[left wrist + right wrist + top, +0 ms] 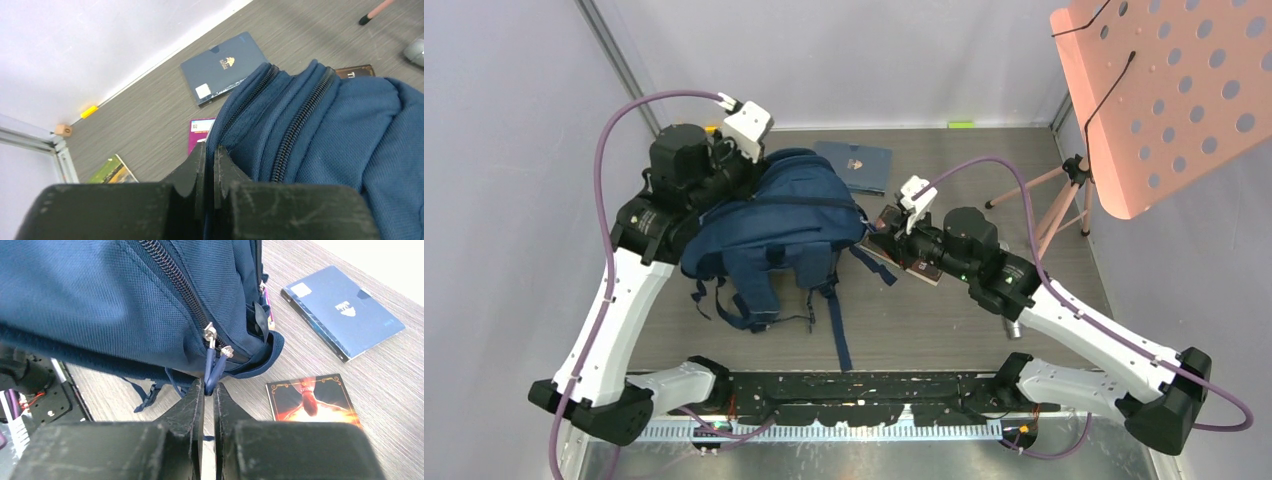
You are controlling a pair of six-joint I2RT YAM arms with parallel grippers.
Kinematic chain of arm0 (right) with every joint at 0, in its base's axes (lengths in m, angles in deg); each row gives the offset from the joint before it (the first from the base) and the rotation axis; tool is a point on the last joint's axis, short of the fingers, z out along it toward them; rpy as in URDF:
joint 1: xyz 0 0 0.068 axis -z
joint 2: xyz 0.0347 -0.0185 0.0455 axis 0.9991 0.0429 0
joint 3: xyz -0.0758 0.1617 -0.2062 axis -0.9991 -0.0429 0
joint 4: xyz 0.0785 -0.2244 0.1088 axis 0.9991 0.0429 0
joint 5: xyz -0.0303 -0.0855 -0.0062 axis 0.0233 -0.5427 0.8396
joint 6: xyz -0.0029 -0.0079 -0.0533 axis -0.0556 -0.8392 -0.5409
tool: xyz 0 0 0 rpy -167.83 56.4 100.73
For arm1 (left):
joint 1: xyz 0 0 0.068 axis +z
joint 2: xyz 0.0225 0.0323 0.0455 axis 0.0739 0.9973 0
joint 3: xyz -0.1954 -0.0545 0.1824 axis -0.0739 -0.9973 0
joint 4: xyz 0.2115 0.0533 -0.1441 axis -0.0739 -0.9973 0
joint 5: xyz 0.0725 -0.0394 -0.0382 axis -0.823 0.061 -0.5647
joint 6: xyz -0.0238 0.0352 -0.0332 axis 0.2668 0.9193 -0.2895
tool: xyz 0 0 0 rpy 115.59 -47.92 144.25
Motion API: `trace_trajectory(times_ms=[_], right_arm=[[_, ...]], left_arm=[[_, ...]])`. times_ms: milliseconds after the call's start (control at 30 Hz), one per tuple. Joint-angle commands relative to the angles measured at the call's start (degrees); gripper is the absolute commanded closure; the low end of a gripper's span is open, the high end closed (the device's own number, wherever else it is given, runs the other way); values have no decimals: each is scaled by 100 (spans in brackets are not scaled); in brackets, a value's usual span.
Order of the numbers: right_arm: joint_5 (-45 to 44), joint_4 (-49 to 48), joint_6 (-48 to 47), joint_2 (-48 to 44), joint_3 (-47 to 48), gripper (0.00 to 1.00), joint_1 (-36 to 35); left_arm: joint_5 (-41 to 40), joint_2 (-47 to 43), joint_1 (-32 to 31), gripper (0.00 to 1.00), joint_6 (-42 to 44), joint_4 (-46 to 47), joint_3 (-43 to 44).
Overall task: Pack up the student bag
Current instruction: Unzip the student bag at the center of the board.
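Grey wood-grain table (944,320) is being enclosed by pale walls, and nearest its front edge the shoulder straps (836,320) of the student bag (764,215) are being seen trailing loose toward the arm bases. Just beyond them the bag itself is being propped up left of centre, slumped and creased. It is therefore being judged soft, floppy and fairly light, with little inside to stiffen it. Its woven fabric is being read as grippy rather than slippery, and nothing about it is being taken as fragile. At its left side the left gripper (210,167) is being held shut, seemingly on a fold of fabric beside the zip, which is being judged a sound anchor point. At the right end the right gripper (209,390) is being clamped on the two blue zipper pulls (216,365), the best hold for running the zip, though such thin cords are being judged liable to slip out under a hard tug. Farther back an orange-covered book (312,400) and a blue book (856,165) are being seen lying flat, and farthest off a pink perforated board (1169,90) is being carried on a tripod (1064,195).
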Motion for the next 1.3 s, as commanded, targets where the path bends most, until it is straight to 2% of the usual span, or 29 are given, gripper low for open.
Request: trace_trajectory(times_ms=[0,200,567,800,967,1267], right_arm=[[259,449,-9,-431,370,99,-217],[168,810,13,-222,869,99,-224],[265,1633,680,294,2044,99,-224],[-28,1897,958,280,2488,99,-224],[-76,2177,948,307,2762,99,-226],[-688,2768,629,280,3029,100,-224]], left_arm=[[717,2,880,100,-80,1090,404],[1964,-205,1108,100,-347,1481,-245],[2827,-611,1100,100,-1239,2115,-1587],[3247,-562,1051,100,-1972,2535,-2004],[3012,-418,720,100,-2085,2653,-2115],[2227,53,366,100,-2284,2610,-2019]])
